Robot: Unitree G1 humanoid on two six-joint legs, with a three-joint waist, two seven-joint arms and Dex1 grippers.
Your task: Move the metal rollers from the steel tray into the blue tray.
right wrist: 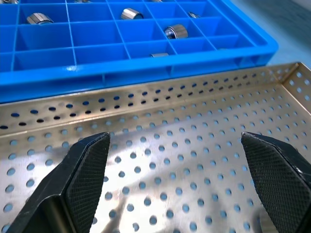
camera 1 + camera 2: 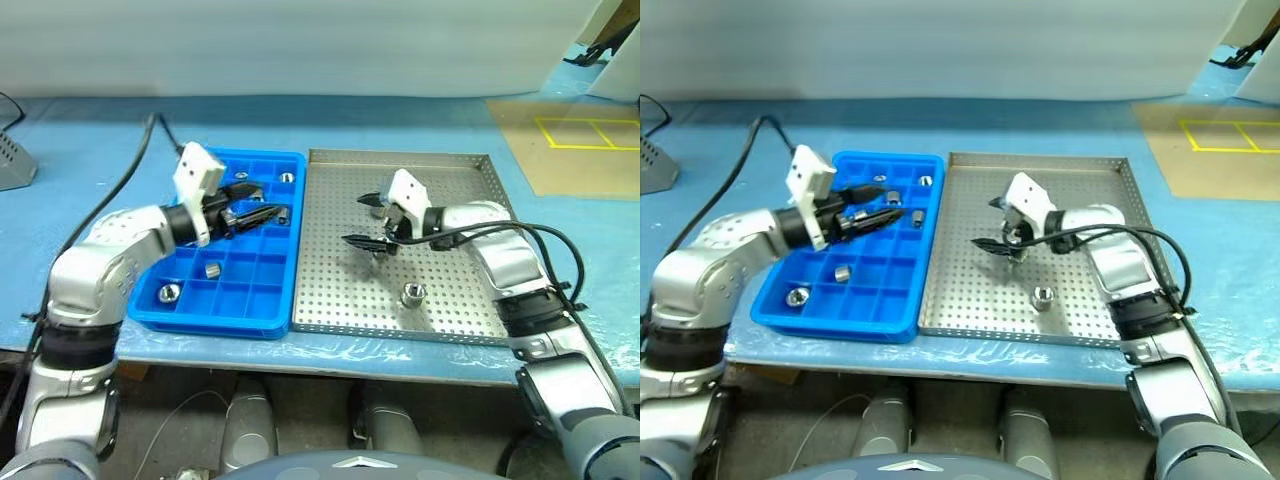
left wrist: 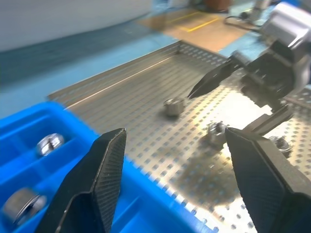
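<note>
The steel tray point(image 2: 330, 300) lies on the right and the blue tray point(image 2: 210, 320) sits against its left side. One metal roller point(image 2: 413, 293) stands near the steel tray's front. The left wrist view shows further rollers point(image 3: 173, 106) on the perforated floor. Several rollers rest in blue compartments, among them one point(image 2: 169, 292) at the front left and one point(image 2: 212, 269) beside it. My left gripper point(image 2: 270, 200) hovers open and empty over the blue tray's far right part, pointing toward the steel tray. My right gripper point(image 2: 353, 220) hangs open and empty over the steel tray's middle.
A black cable point(image 2: 130, 170) runs from my left arm across the blue table cover. A grey device point(image 2: 10, 160) sits at the far left. A brown board with yellow tape point(image 2: 570, 140) lies at the back right. The table's front edge runs just below both trays.
</note>
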